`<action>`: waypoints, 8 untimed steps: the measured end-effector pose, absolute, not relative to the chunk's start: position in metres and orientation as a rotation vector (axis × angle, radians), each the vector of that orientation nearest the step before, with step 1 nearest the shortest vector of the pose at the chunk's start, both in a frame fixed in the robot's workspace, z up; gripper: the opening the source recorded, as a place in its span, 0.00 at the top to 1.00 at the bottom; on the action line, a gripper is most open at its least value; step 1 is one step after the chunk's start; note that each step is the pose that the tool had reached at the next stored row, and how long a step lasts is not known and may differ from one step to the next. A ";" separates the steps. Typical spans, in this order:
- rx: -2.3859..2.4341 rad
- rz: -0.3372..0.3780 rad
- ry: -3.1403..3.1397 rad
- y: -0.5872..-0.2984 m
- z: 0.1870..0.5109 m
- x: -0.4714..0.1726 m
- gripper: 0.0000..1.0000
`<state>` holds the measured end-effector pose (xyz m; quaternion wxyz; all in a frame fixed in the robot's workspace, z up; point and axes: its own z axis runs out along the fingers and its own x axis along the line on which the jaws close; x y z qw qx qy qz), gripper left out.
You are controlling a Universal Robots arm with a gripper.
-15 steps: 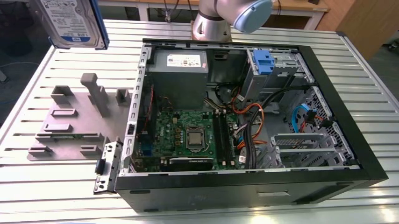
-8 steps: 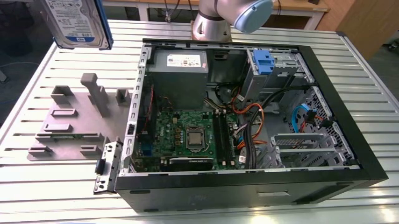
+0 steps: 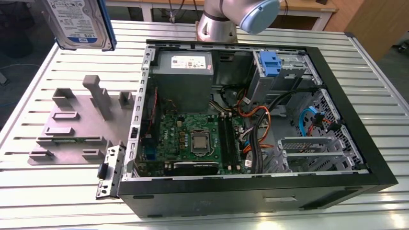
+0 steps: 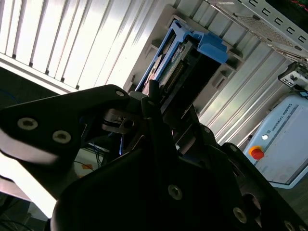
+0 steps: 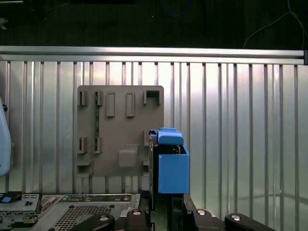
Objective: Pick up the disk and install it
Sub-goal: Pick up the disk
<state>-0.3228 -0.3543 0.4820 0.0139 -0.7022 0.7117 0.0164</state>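
Note:
The disk [image 3: 80,21] hangs high above the table at the exterior view's far left, label side showing, a blue carrier frame along its edge. In the first wrist view the disk [image 5: 169,163] shows edge-on, its blue carrier sticking out from my gripper [image 5: 166,204] over the grey fixture plate [image 5: 120,125]. In the second wrist view the disk [image 4: 171,72] with its blue end tab [image 4: 211,45] runs out from between the dark fingers of my gripper [image 4: 161,103], which is shut on it.
The open computer case [image 3: 377,167] lies on the slatted table, with its motherboard, cables and a drive bay holding a blue bracket [image 3: 271,64]. The grey fixture plate [image 3: 70,124] sits to the case's left. The arm's base [image 3: 217,24] stands behind. A control pendant [image 4: 284,139] lies nearby.

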 end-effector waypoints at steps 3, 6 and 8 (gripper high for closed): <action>-2.187 0.051 2.216 -0.354 0.484 -0.323 0.65; -2.187 0.051 2.216 -0.354 0.485 -0.323 0.65; -2.187 0.051 2.216 -0.354 0.485 -0.323 0.65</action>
